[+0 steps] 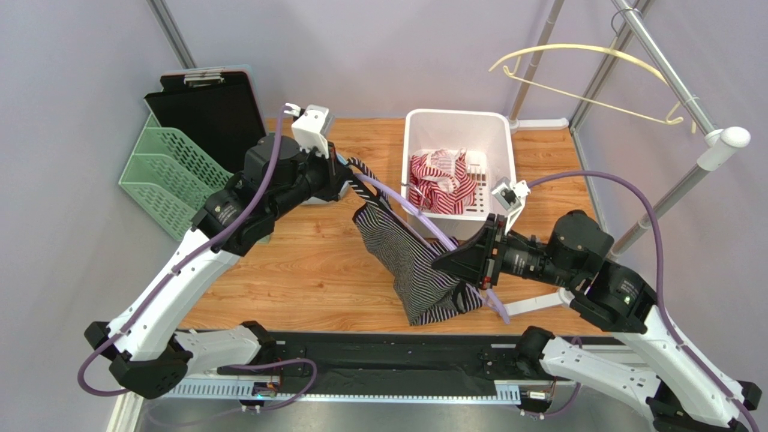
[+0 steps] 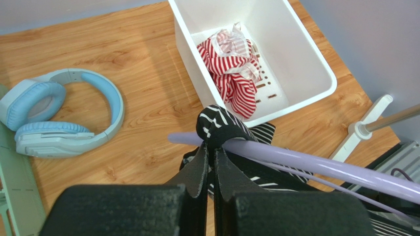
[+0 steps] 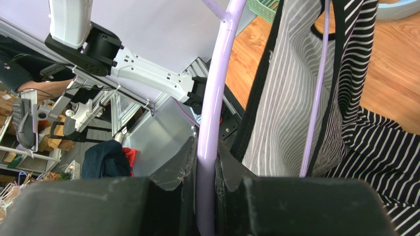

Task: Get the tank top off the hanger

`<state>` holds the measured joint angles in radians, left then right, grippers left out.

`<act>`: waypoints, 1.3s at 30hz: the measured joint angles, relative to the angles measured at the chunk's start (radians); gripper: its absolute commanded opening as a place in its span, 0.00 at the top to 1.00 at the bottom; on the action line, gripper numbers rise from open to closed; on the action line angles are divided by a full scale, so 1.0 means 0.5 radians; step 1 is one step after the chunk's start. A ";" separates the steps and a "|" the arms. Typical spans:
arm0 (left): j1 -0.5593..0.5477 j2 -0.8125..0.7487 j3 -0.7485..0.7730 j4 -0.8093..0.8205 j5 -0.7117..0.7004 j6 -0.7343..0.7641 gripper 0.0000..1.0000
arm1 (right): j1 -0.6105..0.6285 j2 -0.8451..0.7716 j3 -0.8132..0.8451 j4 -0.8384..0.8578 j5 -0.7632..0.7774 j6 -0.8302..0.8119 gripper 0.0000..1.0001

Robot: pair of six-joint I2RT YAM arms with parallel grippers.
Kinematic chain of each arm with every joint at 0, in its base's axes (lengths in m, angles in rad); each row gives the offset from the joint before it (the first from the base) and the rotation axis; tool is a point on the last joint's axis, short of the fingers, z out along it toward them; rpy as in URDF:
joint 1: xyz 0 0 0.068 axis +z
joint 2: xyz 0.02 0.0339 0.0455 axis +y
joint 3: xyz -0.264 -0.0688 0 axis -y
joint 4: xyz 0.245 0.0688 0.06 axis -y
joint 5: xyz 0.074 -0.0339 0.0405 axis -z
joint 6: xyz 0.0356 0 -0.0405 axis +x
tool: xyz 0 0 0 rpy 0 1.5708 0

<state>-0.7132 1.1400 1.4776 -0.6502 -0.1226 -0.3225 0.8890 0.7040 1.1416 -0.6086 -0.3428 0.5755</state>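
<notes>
The wooden desk point(image 1: 297, 270) fills the middle of the top view; a metal rack point(image 1: 672, 76) crosses the upper right corner with a pale yellow hanger point(image 1: 577, 65) hung on it. At upper left stands a green file tray point(image 1: 167, 171), its front slots showing nothing inside; a black clipboard point(image 1: 203, 108) stands upright at its back, though whether it sits in the rear slot I cannot tell. At upper centre is a white bin point(image 1: 416, 126) holding a crumpled red-and-white striped garment point(image 1: 442, 180), which lies on the perforated floor, toward the left side.

The black-and-white striped tank top point(image 1: 424, 274) is just below the bin at the centre of the frame, draped on a purple hanger point(image 2: 305, 164) that runs diagonally from upper left to lower right, its lower hem hanging above the desk. The left jaws are closed tight, pinching the tank top's strap where it loops over the hanger's upper end; the right jaws are clamped on the hanger's purple bar at its lower end. In the left wrist view, blue-and-white headphones point(image 2: 29, 101) lie flat on the desk at left, well apart from the bin.
</notes>
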 measured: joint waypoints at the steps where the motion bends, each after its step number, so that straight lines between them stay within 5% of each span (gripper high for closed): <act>1: 0.011 0.007 0.011 -0.010 -0.003 0.000 1.00 | 0.000 -0.031 -0.021 -0.006 -0.011 -0.001 1.00; 15: 0.014 0.046 -0.007 -0.021 0.247 -0.050 1.00 | -0.003 -0.621 -0.220 -0.043 -0.027 -0.085 1.00; 24: 0.014 0.053 -0.027 -0.002 0.330 -0.086 1.00 | -0.005 -0.726 -0.297 0.081 -0.047 -0.130 1.00; 29: 0.018 0.050 -0.073 0.013 0.301 -0.085 1.00 | -0.004 -0.647 -0.319 0.340 -0.044 -0.163 1.00; 39: 0.099 -0.031 -0.198 -0.027 -0.021 -0.024 0.98 | 0.002 0.023 -0.316 0.938 0.047 -0.195 1.00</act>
<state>-0.6636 1.1248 1.3788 -0.6636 -0.1333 -0.3347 0.8898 0.7155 0.9836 -0.1394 -0.3191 0.4778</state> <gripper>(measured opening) 0.008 0.155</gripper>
